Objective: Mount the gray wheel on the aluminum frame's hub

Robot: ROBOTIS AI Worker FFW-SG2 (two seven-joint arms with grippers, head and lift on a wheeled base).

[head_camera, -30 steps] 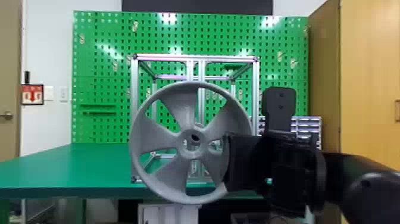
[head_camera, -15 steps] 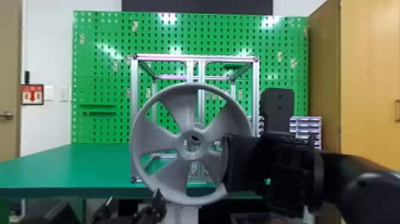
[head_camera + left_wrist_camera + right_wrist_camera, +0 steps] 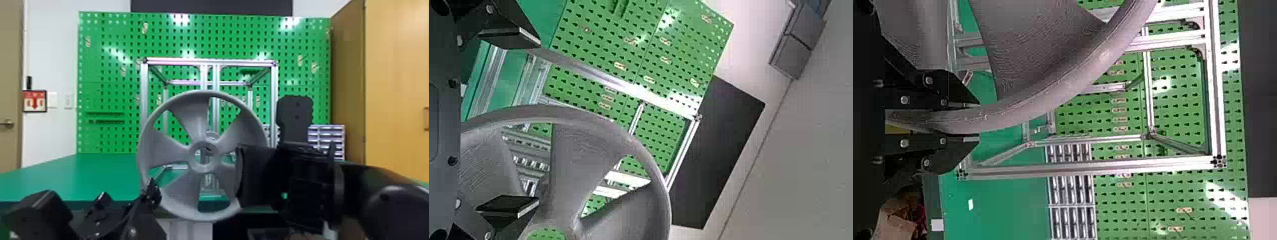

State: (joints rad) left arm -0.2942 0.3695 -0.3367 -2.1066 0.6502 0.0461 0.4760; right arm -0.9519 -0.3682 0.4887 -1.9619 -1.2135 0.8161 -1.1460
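Note:
In the head view my right gripper (image 3: 255, 175) is at the right side of the gray wheel (image 3: 174, 191), which stands upright in front of the aluminum frame (image 3: 144, 95). The right wrist view has the right gripper (image 3: 973, 120) shut on the rim of the wheel (image 3: 1053, 95), one finger on each side. My left gripper (image 3: 127, 198) is low at the wheel's lower left. Seen from the left wrist, the left gripper (image 3: 521, 122) is open, its fingers wide apart with the wheel (image 3: 574, 160) close by. The hub behind the wheel is partly hidden.
A green table (image 3: 63, 178) carries the frame, and a green pegboard (image 3: 108, 79) rises behind. Small drawers (image 3: 328, 137) stand at the right beyond the right arm. A wooden cabinet (image 3: 395, 89) is at the far right.
The left arm has come up into the head view from the bottom edge, reaching the wheel's lower left. The wheel and the right gripper have hardly moved.

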